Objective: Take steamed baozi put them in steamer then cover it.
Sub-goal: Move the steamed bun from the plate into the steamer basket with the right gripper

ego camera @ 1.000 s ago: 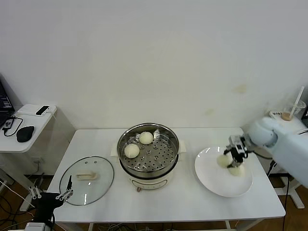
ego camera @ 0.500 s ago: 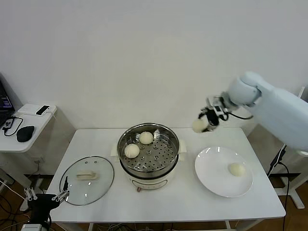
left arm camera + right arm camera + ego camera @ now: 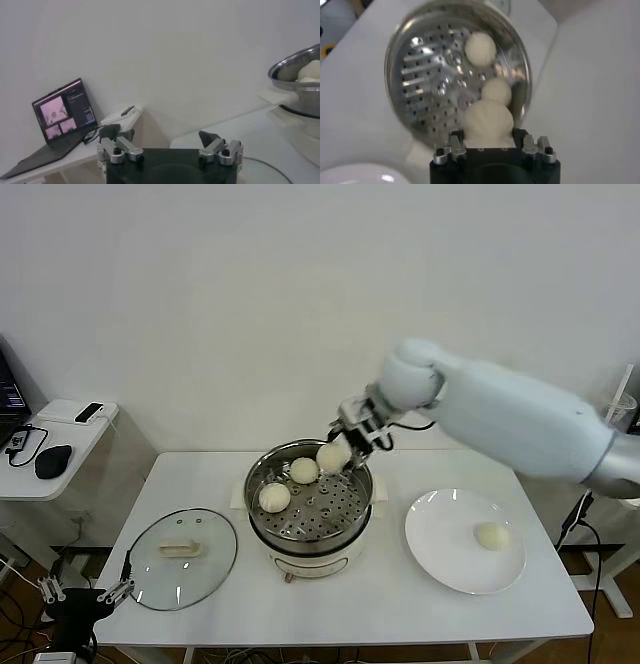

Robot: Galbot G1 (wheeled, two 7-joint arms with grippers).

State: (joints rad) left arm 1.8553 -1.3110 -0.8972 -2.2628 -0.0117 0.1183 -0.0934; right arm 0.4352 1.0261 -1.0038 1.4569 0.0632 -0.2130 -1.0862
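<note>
The steamer (image 3: 300, 536) stands mid-table with two baozi (image 3: 304, 470) (image 3: 273, 497) on its perforated tray (image 3: 430, 75). My right gripper (image 3: 345, 446) hangs over the steamer's far right rim, shut on a third baozi (image 3: 334, 455). In the right wrist view that baozi (image 3: 487, 122) sits between the fingers, above the two in the pot (image 3: 480, 48) (image 3: 496, 91). One more baozi (image 3: 490, 535) lies on the white plate (image 3: 450, 559). The glass cover (image 3: 180, 546) lies flat, left of the steamer. My left gripper (image 3: 80, 596) waits open raised by the table's front left corner.
A side table (image 3: 60, 454) at the far left carries a laptop (image 3: 62, 107), a mouse (image 3: 52, 461) and a small box. A cup with a straw (image 3: 612, 409) stands beyond the table's right end. The wall is close behind the table.
My right gripper lifted one baozi off the plate and carried it left to above the steamer. A single baozi stays on the plate. The left gripper drifted slightly left.
</note>
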